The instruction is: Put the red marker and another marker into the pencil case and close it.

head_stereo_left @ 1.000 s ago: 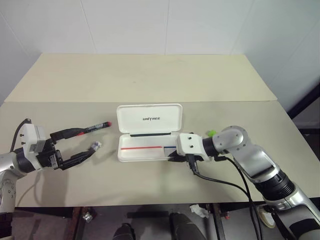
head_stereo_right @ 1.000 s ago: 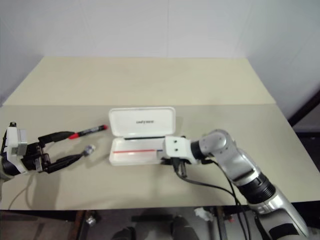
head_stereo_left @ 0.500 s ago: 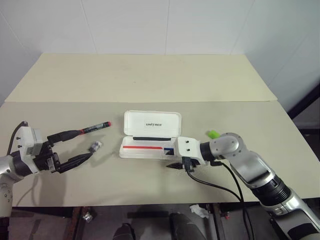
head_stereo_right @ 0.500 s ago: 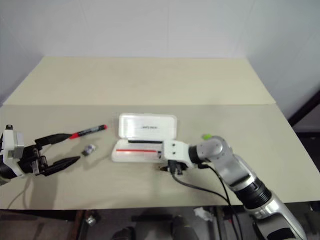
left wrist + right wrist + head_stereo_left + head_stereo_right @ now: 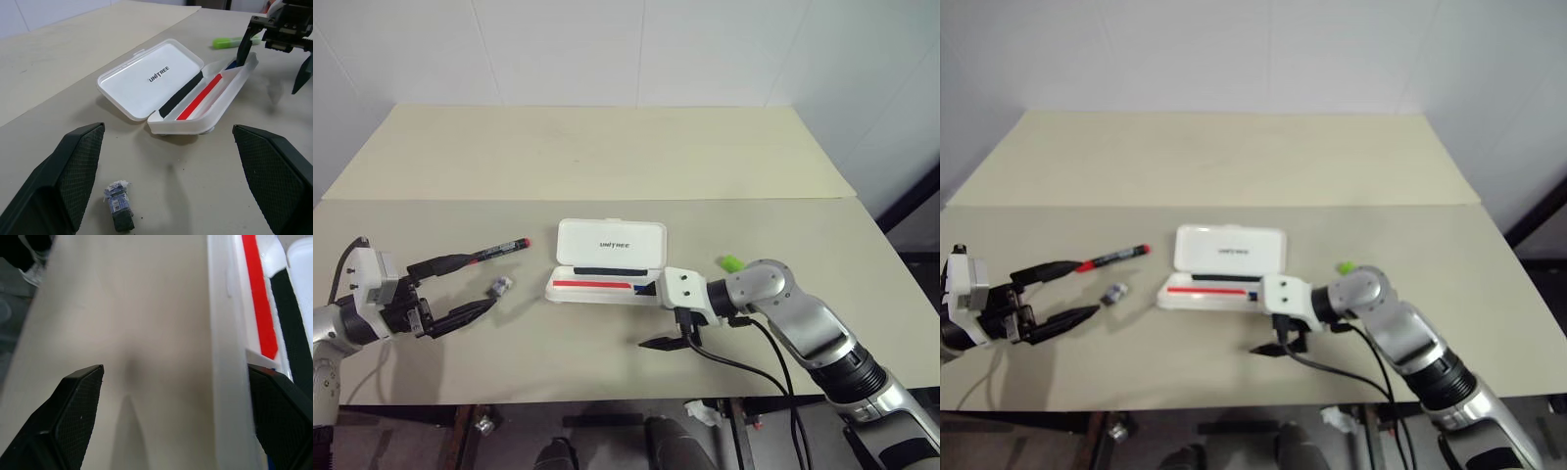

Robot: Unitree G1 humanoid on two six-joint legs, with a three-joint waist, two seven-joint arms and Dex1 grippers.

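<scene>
White pencil case lying open mid-surface, lid up, red and blue stripe inside. Red marker left of it, beside a small grey scrap. Lime-green marker just right of the case. Left gripper fingers spread wide, empty. Right gripper at the case's right end, fingers wide, empty.

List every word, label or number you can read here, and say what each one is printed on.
"UNITREE": black lettering on the inside of the open lid of the pencil case.
The red marker carries dark print on its barrel, too small to read.
A small wrapped object on the table shows marks, too blurred to read.
</scene>
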